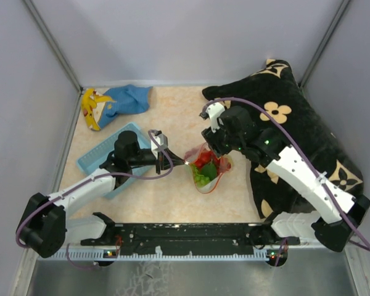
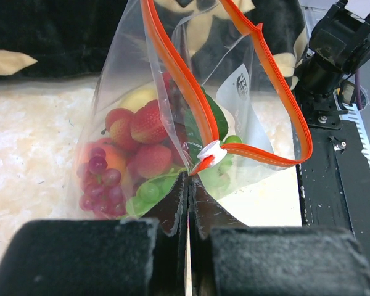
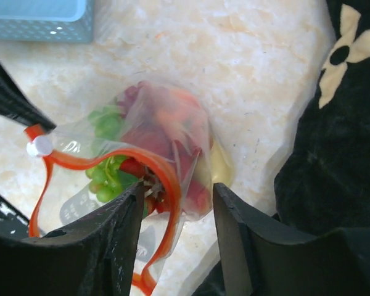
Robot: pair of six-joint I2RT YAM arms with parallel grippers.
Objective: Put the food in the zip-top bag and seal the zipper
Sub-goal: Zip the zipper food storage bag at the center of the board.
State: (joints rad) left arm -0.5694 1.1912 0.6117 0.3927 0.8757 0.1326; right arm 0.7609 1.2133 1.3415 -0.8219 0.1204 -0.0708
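Observation:
The zip-top bag [image 1: 208, 168] lies mid-table with its mouth open. Inside are red strawberries [image 2: 142, 126], green grapes [image 2: 149, 189], dark red grapes [image 2: 95, 179], a peach [image 2: 113, 159] and a yellow fruit [image 2: 139, 97]. The orange-red zipper [image 2: 179, 80] forms an open loop, with its white end piece [image 2: 209, 151] near my left gripper [image 2: 190, 177]. That gripper [image 1: 180, 161] is shut on the bag's corner at the zipper end. My right gripper [image 3: 177, 198] is open, and its jaws straddle the far part of the zipper rim [image 3: 168, 179]. It hangs over the bag [image 1: 211, 148].
A light-blue basket [image 1: 105, 157] sits left of the bag, under my left arm. A blue cloth [image 1: 128, 98] with a yellow printed part lies at the back left. A black flowered cushion [image 1: 296, 123] fills the right side. A black rail [image 1: 185, 234] runs along the near edge.

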